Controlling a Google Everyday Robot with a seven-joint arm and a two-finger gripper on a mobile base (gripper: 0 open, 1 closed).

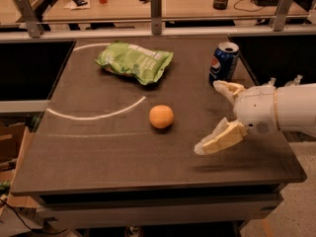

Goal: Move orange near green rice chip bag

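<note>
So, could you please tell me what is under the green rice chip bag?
Only the dark table shows around the green rice chip bag; whatever it covers is hidden. The open hand hovers near the Pepsi can, away from the bag.

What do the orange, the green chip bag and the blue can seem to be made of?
The orange: fruit peel, matte and evenly coloured. The green rice chip bag: probably foil or plastic film, crinkled with shiny creases. The Pepsi can: likely thin metal, printed blue, with a bright rim. The open hand hovers to the right of the orange in the view.
</note>
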